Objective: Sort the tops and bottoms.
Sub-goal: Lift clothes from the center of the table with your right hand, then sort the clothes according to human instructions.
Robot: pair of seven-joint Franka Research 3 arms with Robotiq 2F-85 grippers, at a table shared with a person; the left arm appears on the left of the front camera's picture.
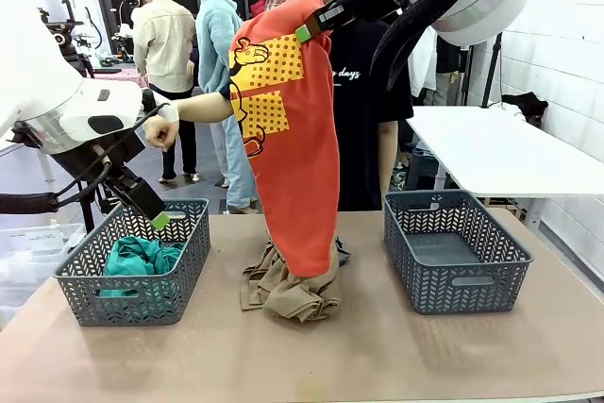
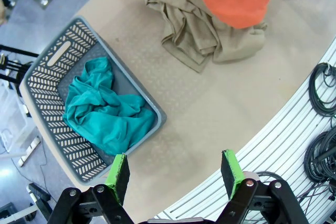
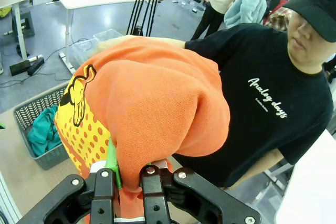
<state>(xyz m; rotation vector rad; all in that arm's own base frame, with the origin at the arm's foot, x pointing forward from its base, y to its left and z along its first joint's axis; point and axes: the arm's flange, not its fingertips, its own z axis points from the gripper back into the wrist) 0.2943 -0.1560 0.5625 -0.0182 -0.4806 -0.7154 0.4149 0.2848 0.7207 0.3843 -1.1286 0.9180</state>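
While the orange top (image 1: 293, 139) with its yellow graphic hangs from the right gripper (image 1: 316, 24) high above mid-table, its lower end hides part of the tan khaki garment (image 1: 283, 294) heaped beneath.
That gripper's jaws are pinched tight on a bunched fold of the orange cloth, which swallows the fingertips; in the right wrist view one green pad (image 3: 112, 161) peeks out. On the left, the left gripper (image 1: 156, 214) hangs with jaws spread wide, holding nothing, by the left basket (image 1: 132, 299), where the teal garment (image 1: 140, 257) lies crumpled, partly screened by the lattice wall.
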